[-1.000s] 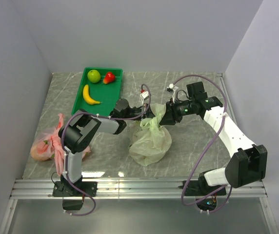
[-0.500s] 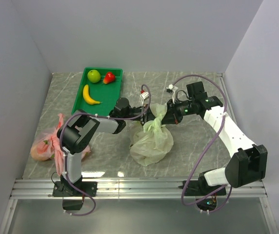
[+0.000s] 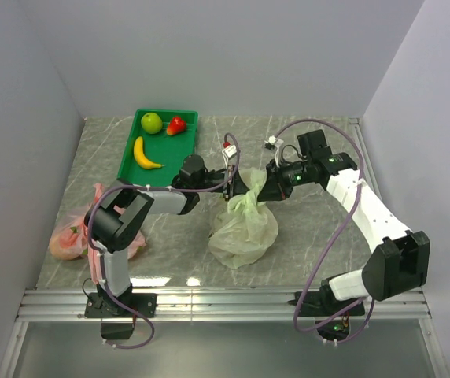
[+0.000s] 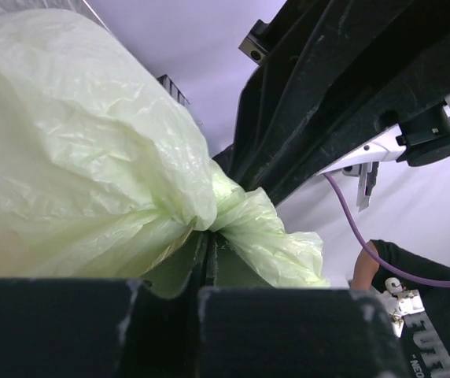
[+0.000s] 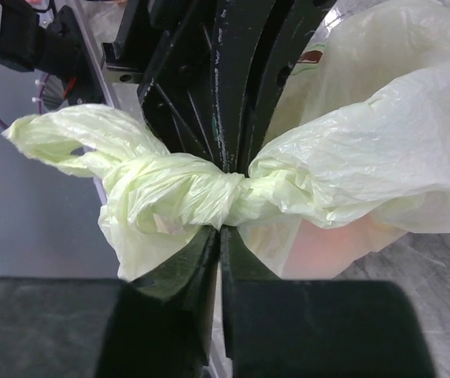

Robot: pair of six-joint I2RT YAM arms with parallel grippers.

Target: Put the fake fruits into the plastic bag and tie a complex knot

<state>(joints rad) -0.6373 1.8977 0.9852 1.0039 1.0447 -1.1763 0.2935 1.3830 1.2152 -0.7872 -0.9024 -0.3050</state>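
Observation:
The pale green plastic bag (image 3: 245,232) sits mid-table, its neck twisted into a knot (image 5: 225,193). My left gripper (image 3: 242,187) reaches in from the left and is shut on the bag's plastic (image 4: 75,157) at the neck (image 4: 208,240). Facing it from the right, my right gripper (image 3: 266,189) is shut on the same neck just beside the knot (image 5: 223,232). An orange-pink shape (image 5: 343,252) shows through the bag wall. Fake fruits outside the bag are a green apple (image 3: 152,122), a small red fruit (image 3: 176,124) and a yellow banana (image 3: 145,154).
Those three fruits lie in a green tray (image 3: 174,153) at the back left. A pink plastic bag (image 3: 71,236) with something in it lies at the left edge beside the left arm. Walls close in the back and both sides.
Both grippers have barely moved at the bag's neck. The neck now stands gathered tighter between them. The bag's body has stayed in place.

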